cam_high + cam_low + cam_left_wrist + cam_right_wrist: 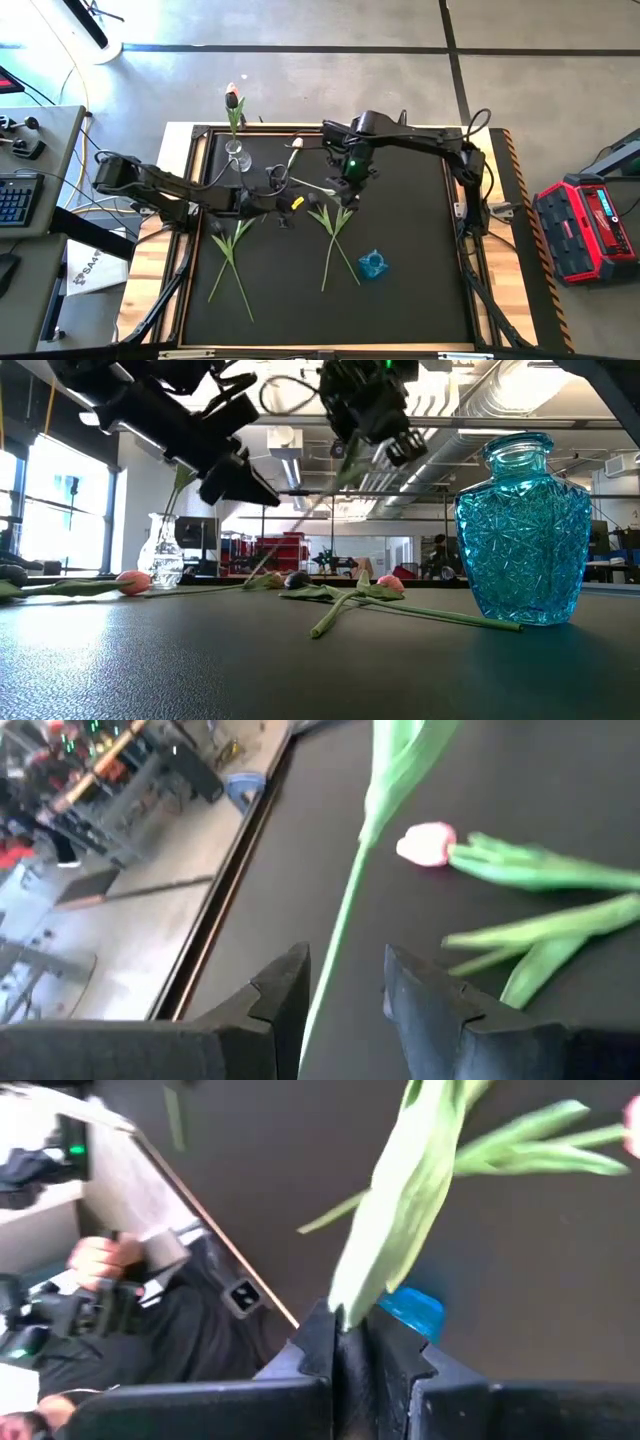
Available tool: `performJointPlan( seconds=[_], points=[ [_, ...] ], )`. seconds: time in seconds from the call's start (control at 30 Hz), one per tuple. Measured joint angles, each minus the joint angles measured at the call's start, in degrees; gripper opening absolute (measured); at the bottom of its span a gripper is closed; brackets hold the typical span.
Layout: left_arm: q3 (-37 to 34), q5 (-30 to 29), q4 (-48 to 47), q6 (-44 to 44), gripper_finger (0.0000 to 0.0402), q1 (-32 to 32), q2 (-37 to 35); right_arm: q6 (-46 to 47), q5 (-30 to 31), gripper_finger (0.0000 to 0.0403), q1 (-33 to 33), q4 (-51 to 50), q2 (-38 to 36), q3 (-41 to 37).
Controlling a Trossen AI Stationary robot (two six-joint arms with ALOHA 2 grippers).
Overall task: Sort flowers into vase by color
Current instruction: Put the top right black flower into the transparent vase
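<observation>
Blue vase (531,530) stands closest in the low view, near the front right of the worktop (410,290), with nothing in it. Loose flowers (335,235) lie in two crossed pairs across the worktop's middle. Two tulips already stand in the clear vase (238,155) at the back left corner.

Above the middle, the right tool (350,1342) is pressed together on the leaf of a lifted tulip (300,165), whose head points away from the clear vase. The left tool (345,990) sits beside it with its fingers spread and the same stem running between them.

This looks like a handover. To do it well, the left tool should probably pinch the stem firmly before the right lets go, gripping the stem rather than the floppy leaf, so the flower hangs straight for the vase mouth.
</observation>
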Motion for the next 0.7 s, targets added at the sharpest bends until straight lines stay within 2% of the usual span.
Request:
performJointPlan(
  seconds=[0.13,0.37,0.6,0.7],
  points=[
    [0.0,2.3,2.5,1.1,0.0122,0.0,0.4,1.3,-0.9,0.0023,1.3,2.3,0.0,2.0],
    [0.0,2.4,2.5,0.6,0.0114,0.0,0.4,2.2,-0.9,0.0024,3.0,2.8,0.0,4.6],
    [0.0,2.7,4.3,0.6,0.0052,0.0,0.4,2.0,-0.3,0.0024,3.4,3.5,0.0,5.2],
    [0.0,4.9,5.5,0.6,0.0027,0.0,0.4,1.8,0.8,0.0024,3.4,3.4,0.0,5.2]
  ],
)
